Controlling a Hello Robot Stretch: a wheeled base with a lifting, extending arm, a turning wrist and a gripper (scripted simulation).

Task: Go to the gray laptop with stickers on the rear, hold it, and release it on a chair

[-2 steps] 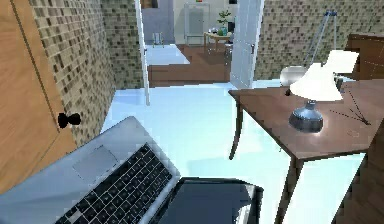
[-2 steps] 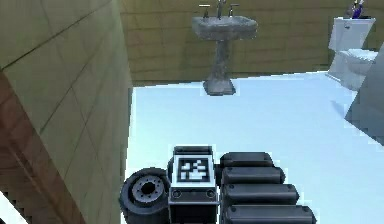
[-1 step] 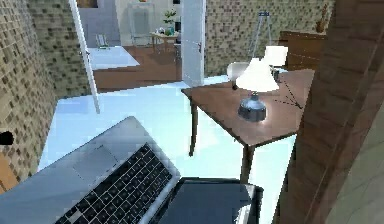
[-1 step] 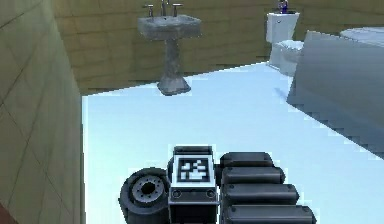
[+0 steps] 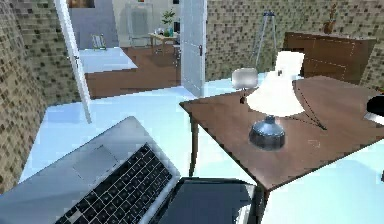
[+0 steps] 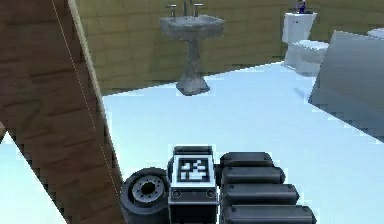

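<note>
A gray laptop (image 5: 120,185) lies unfolded very close at the forward view's bottom left, its dark keyboard and dark screen facing up. In the arm side view the arm's dark segments (image 6: 258,188) lie along the bottom edge, with a white marker square (image 6: 193,168) beside them. Left of the marker sits the gripper's dark round body (image 6: 147,196); its far end is not made out, so I cannot tell whether it holds anything. A flat gray slab (image 6: 350,85) stands at the arm side view's right edge. Through the doorway, a far room holds a small table (image 5: 160,40) and what looks like a chair (image 5: 100,42).
A brown table (image 5: 300,125) with a white-shaded lamp (image 5: 275,100) stands at the forward view's right; a dresser (image 5: 330,52) and tripod (image 5: 265,40) behind it. A white door (image 5: 192,45) stands ajar. To the arm's side are a pedestal sink (image 6: 190,45), a toilet (image 6: 305,45) and a wooden panel (image 6: 50,110).
</note>
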